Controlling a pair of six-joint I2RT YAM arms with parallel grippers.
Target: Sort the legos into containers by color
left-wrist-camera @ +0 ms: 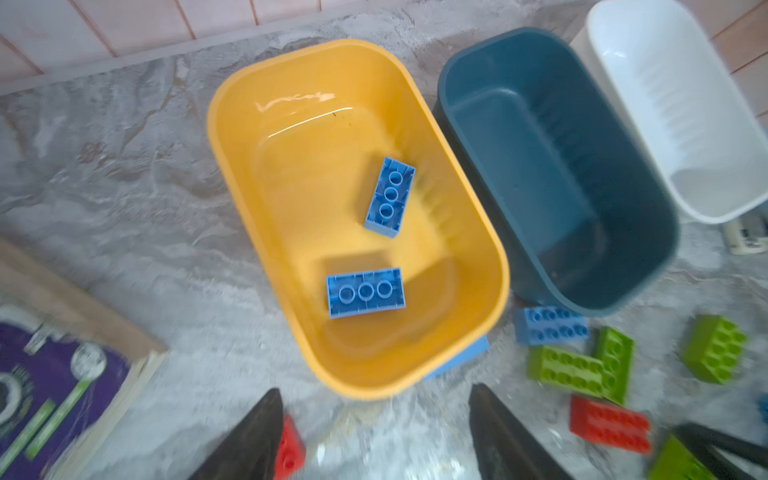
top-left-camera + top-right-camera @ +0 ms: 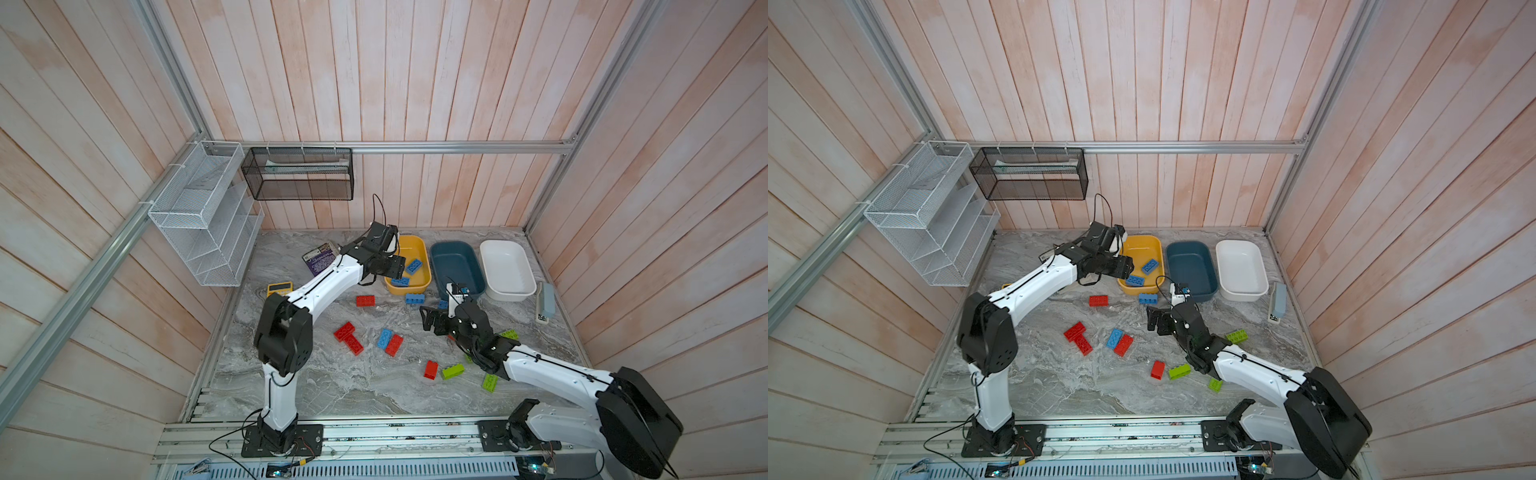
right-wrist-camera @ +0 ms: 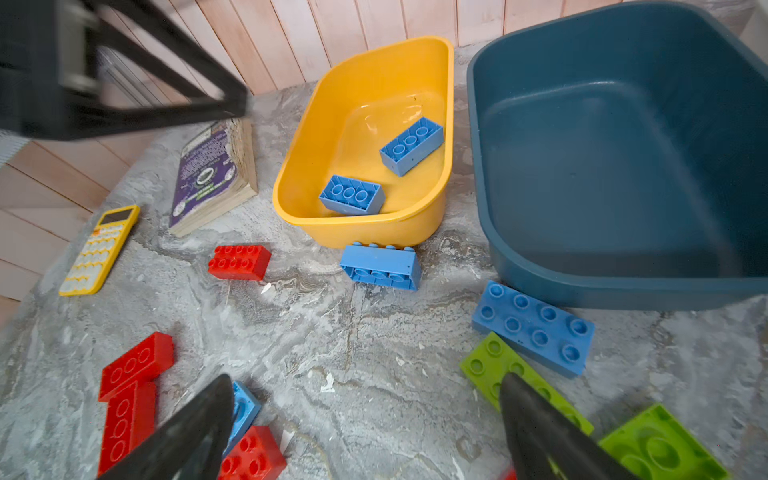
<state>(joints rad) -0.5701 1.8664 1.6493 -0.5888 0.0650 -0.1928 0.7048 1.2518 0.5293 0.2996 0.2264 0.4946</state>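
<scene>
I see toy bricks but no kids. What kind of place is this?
Probably a robot test booth: two robot arms bolted to a metal rail, a marble-look tabletop, plank walls on three sides.

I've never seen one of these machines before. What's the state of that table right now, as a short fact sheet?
Yellow tub: two blue bricks inside
Teal tub: empty
White tub: empty
Loose bricks: red, blue and green, on the table
Left tool: open, empty, beside the yellow tub
Right tool: open, empty, above loose bricks
</scene>
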